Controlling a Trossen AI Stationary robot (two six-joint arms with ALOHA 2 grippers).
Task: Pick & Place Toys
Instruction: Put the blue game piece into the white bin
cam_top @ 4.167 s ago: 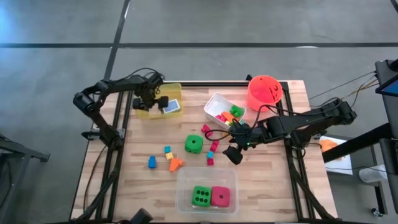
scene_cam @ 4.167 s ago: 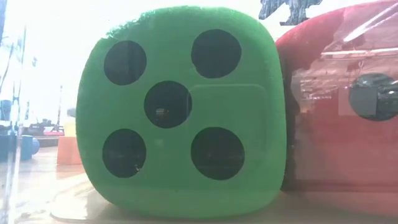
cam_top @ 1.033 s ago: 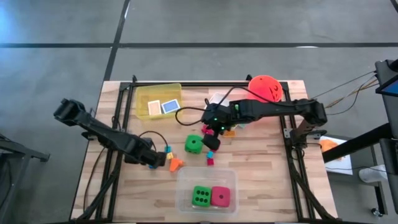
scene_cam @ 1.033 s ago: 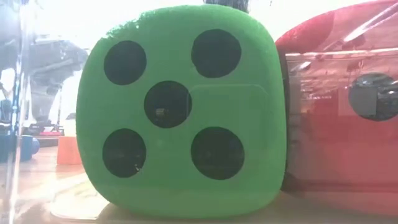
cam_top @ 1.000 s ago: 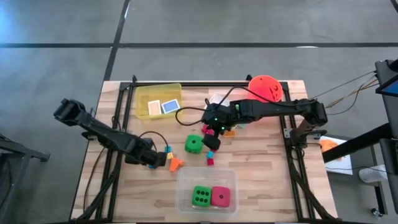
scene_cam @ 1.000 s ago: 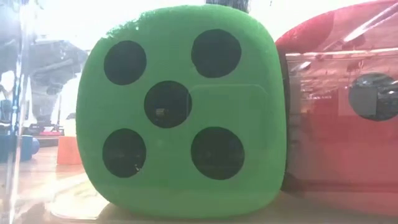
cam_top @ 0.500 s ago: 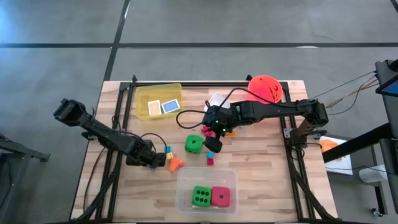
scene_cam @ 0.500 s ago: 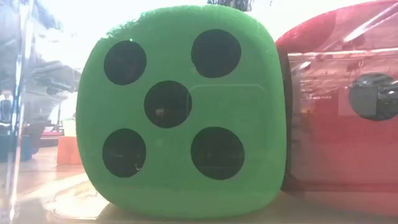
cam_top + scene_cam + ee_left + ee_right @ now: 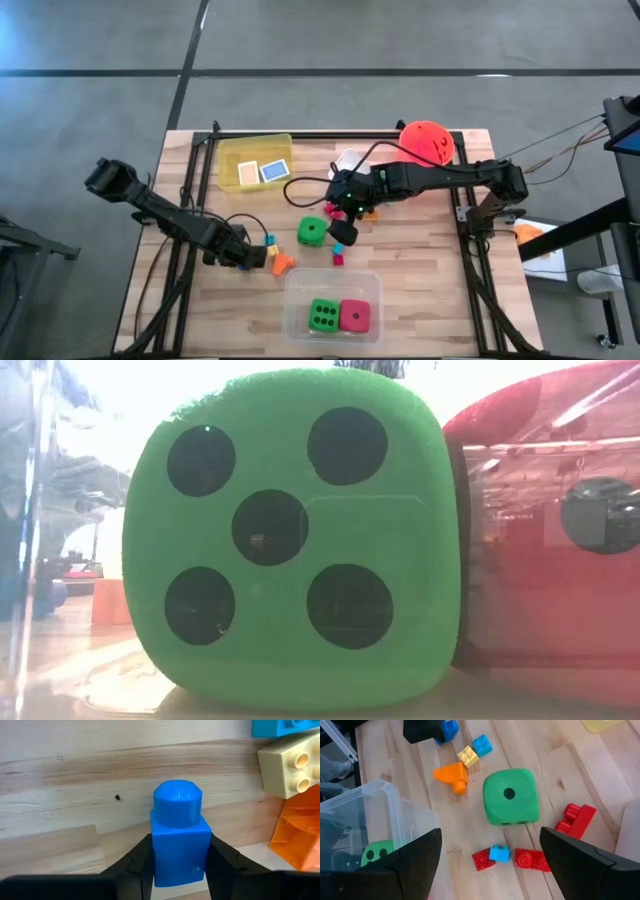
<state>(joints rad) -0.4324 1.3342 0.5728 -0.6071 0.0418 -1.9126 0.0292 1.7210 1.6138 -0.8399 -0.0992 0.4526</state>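
Blue is what your left hand (image 9: 177, 870) has: its fingers are clamped on both sides of the single-stud blue block (image 9: 178, 837), which sits on the wooden surface (image 9: 420, 260) just beside the yellow and orange blocks. You're at the grasp step; next comes a straight lift, then a carry to your right hand to pass it over. That arm reaches low across the surface. Your right hand (image 9: 487, 865) hangs released above the green die (image 9: 510, 796).

high: straight down, whole table | low: jammed against green die (image 9: 285, 540) in tub | wrists: close on table, both catch blue block (image 9: 178, 837)
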